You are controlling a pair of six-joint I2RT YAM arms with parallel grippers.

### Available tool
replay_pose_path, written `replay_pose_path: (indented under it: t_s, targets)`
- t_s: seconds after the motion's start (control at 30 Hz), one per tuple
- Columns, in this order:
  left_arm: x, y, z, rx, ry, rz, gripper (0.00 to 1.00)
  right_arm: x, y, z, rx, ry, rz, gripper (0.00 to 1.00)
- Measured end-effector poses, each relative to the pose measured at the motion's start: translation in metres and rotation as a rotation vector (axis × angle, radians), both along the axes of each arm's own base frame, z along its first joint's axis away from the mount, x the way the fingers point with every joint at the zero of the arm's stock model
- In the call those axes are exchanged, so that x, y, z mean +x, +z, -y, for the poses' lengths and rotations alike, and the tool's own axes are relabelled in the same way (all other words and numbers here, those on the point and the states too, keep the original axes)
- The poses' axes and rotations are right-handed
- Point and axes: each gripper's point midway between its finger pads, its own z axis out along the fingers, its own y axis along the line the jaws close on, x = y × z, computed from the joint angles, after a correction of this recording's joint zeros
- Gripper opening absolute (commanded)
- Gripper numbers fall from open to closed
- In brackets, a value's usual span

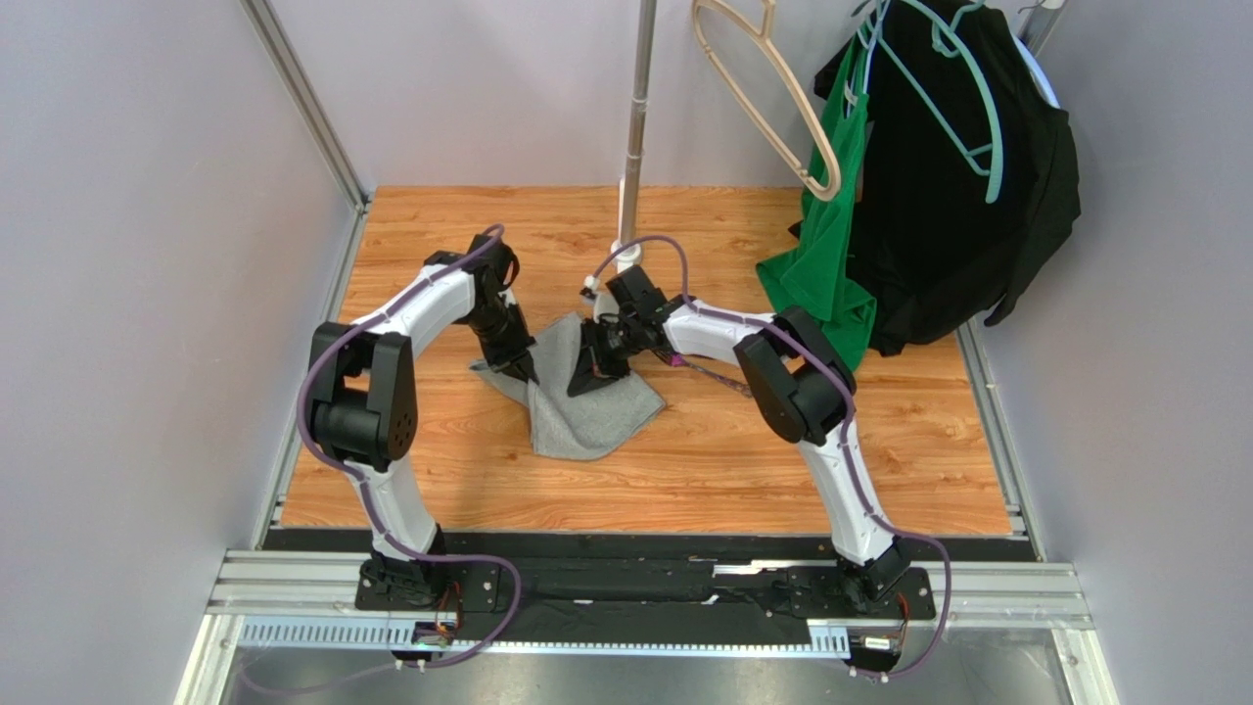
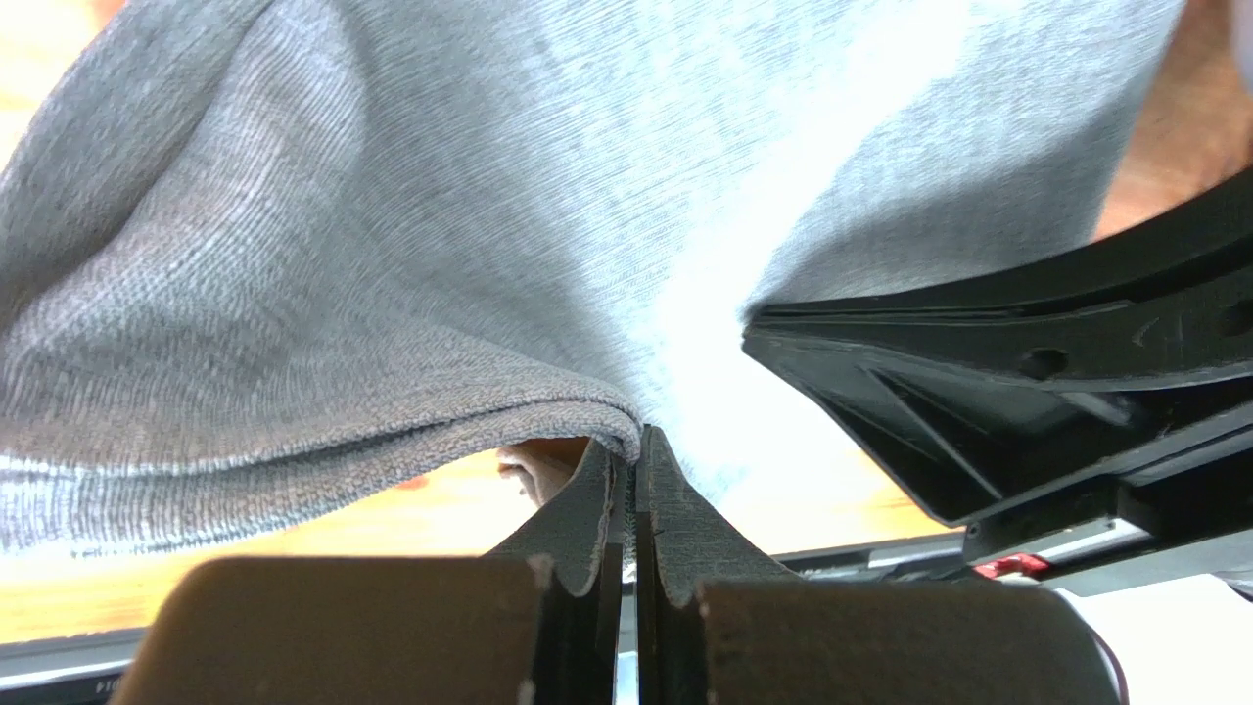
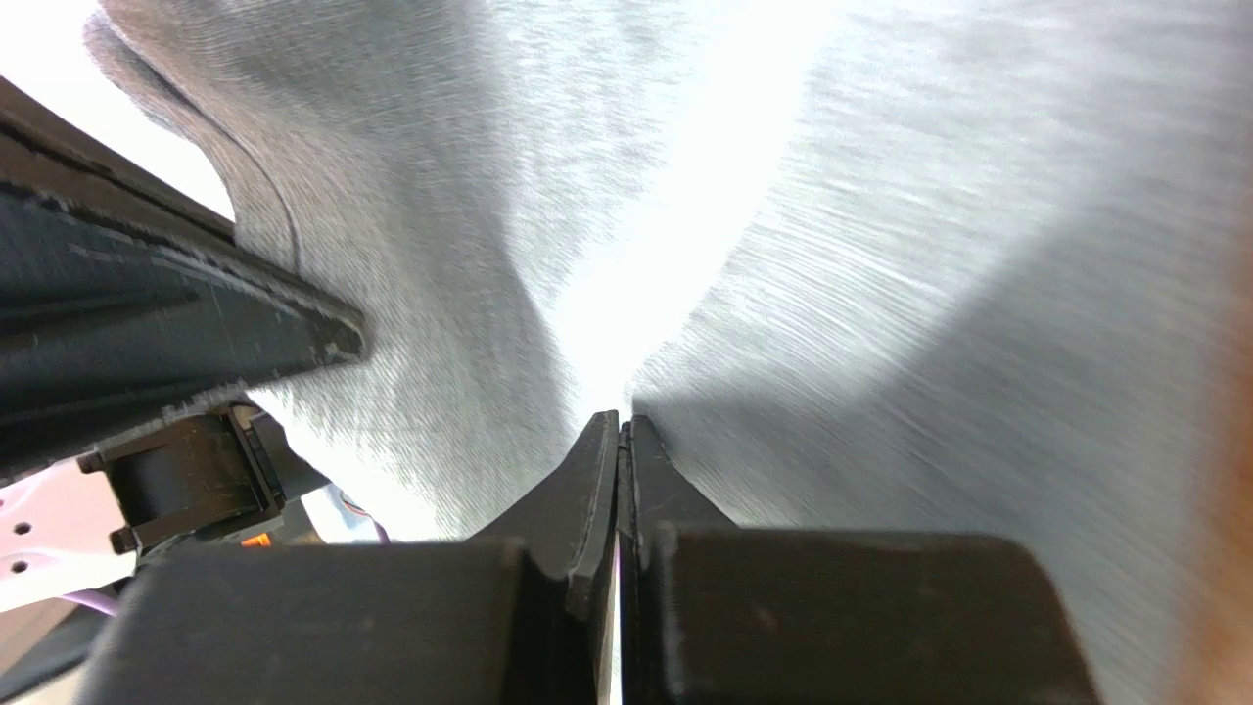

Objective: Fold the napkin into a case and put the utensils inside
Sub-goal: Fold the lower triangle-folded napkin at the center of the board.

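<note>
**Current state.** The napkin [image 1: 591, 407] lies crumpled near the middle of the wooden table [image 1: 706, 470], not yet formed into a case. The left gripper [image 1: 518, 363] is at its left edge and the right gripper [image 1: 594, 376] is on its upper middle, the two close together.

**Tool state.** In the left wrist view the left gripper [image 2: 636, 458] is closed, with a hemmed fold of the napkin [image 2: 441, 221] pinched at the very tips of the jaws. In the right wrist view the right gripper [image 3: 619, 438] is also closed, with the napkin [image 3: 883, 294] gathered into its tips. The utensils cannot be made out with certainty in any view.

**Step in hand (judgement).** This is an early fold, with both arms holding cloth before a lift or a pull.

**Hazards.**
- Slip: both pinches sit at the extreme jaw tips. Tension between the arms may pull the cloth free.
- Extra layers: the cloth is bunched at each grip, so a jaw may hold more than one layer and the fold would come out skewed.
- Collision: each wrist view shows the other gripper just beside its own. Any inward motion risks finger contact.
- Obstruction: the metal pole [image 1: 637, 118] stands just behind the right wrist. A rearward lift may strike it.
- Drag: cloth trailing across the table may displace cutlery lying nearby.
</note>
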Motion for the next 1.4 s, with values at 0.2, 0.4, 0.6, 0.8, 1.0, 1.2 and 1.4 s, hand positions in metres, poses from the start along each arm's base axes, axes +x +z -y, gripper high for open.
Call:
replay_pose_path:
  t_s: [0.2, 0.4, 0.6, 0.8, 1.0, 1.2, 1.4]
  targets:
    - [0.007, 0.001, 0.010, 0.002, -0.018, 0.012, 0.00, -0.006, -0.006, 0.011, -0.007, -0.002, -0.015, 0.00]
    - [0.009, -0.008, 0.027, -0.003, -0.049, -0.007, 0.00, -0.016, -0.007, 0.002, 0.020, 0.010, -0.012, 0.00]
    - [0.014, -0.024, 0.037, 0.000, -0.062, -0.041, 0.00, -0.024, -0.006, -0.004, 0.038, 0.004, -0.023, 0.00]
    - [0.013, -0.029, 0.041, -0.002, -0.065, -0.054, 0.00, -0.025, -0.005, 0.006, 0.014, -0.023, -0.021, 0.00]
    - [0.013, -0.029, 0.046, -0.005, -0.078, -0.047, 0.00, -0.026, 0.001, 0.024, -0.033, -0.044, 0.003, 0.00]
    - [0.015, -0.033, 0.052, -0.012, -0.089, -0.046, 0.00, -0.028, -0.006, 0.030, -0.045, -0.050, -0.001, 0.00]
    - [0.013, -0.040, 0.062, -0.026, -0.099, -0.042, 0.00, -0.028, -0.006, 0.030, -0.045, -0.049, 0.000, 0.01]
